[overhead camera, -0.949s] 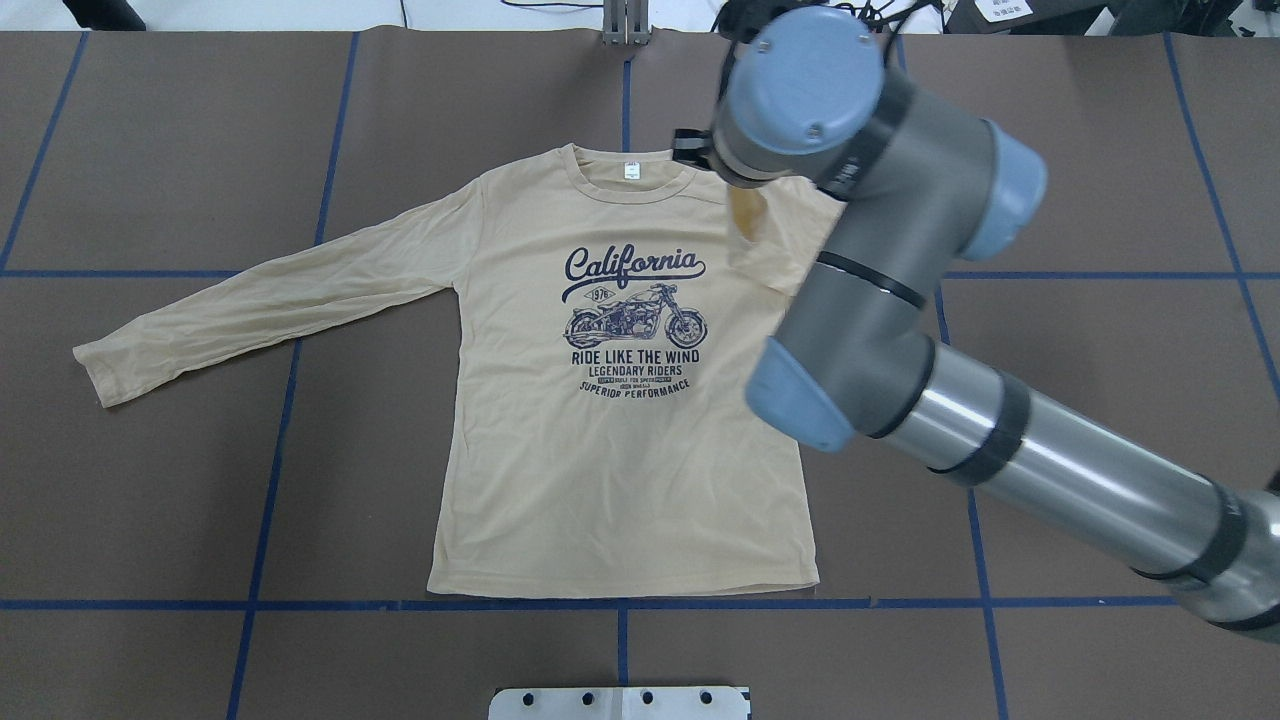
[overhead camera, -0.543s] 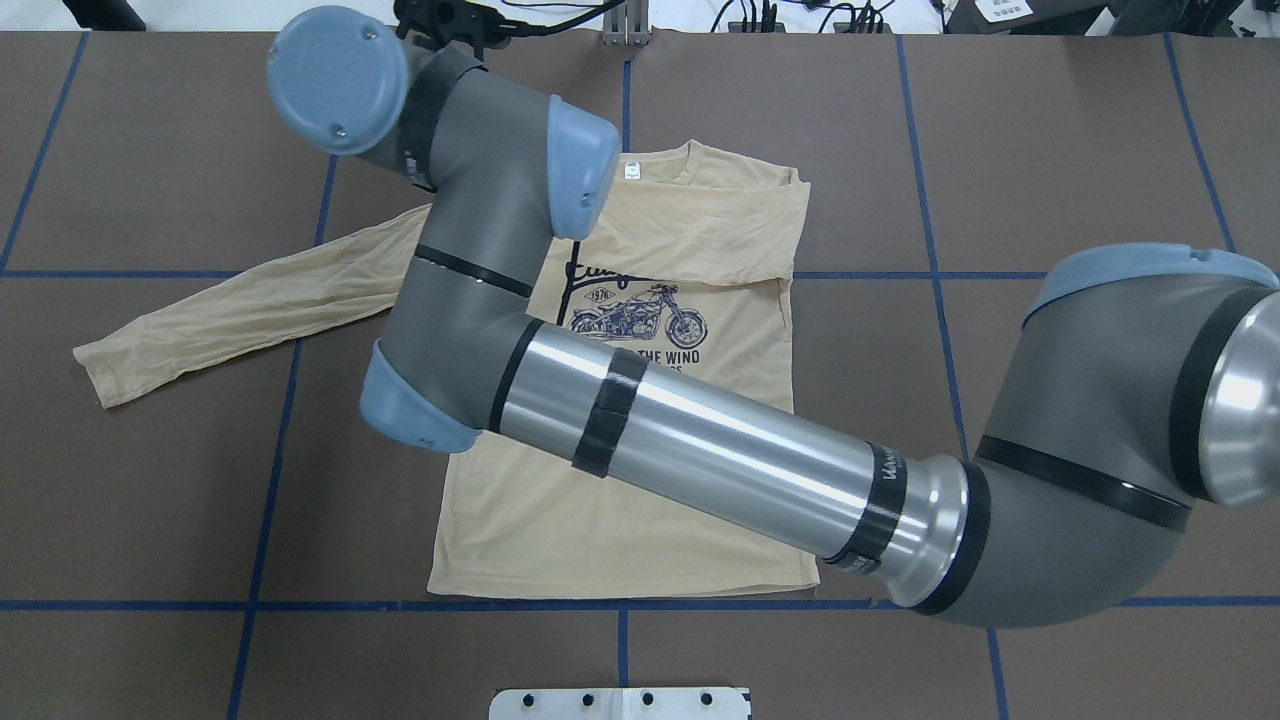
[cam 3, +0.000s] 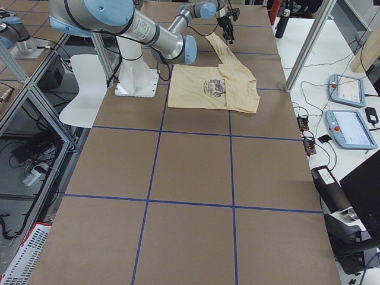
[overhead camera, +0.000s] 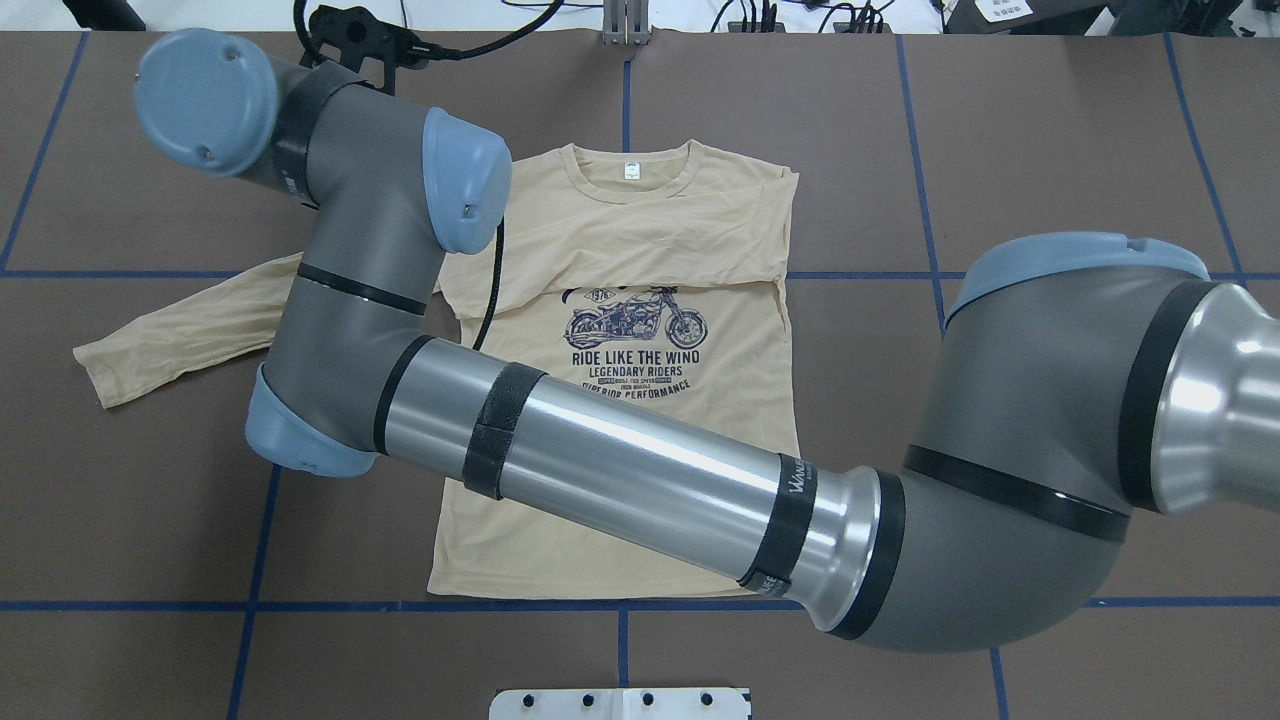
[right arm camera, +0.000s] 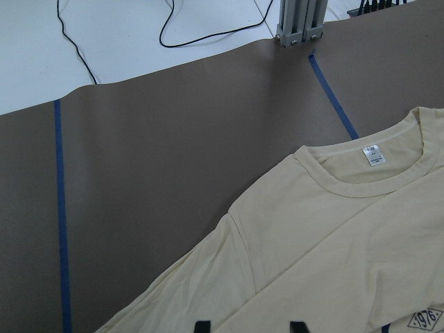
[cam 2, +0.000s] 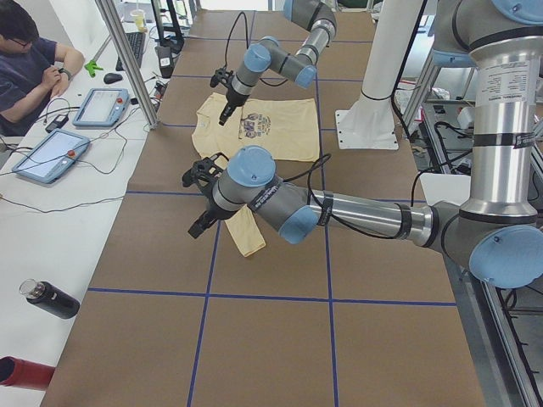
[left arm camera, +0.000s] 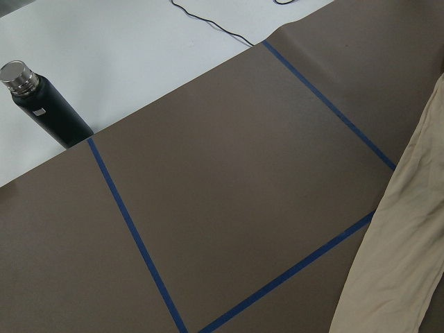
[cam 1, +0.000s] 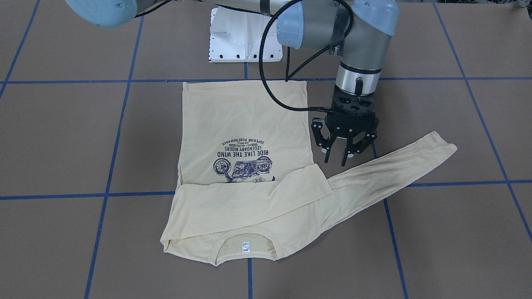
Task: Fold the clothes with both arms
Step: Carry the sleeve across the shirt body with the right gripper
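The shirt lies print-up on the bench, its left sleeve folded across the chest. The right gripper, jaws wide and empty, hovers beside the shirt's right sleeve, probably to fold it next. Whether the left gripper has its jaws open, I cannot tell.

Six views; shirt shared by all.
Overhead is set behind the pedestal, aimed forward and down; the front view is faced back, turned half round. Side views are placed at the table ends, farther off. Wrist views are held close, low.
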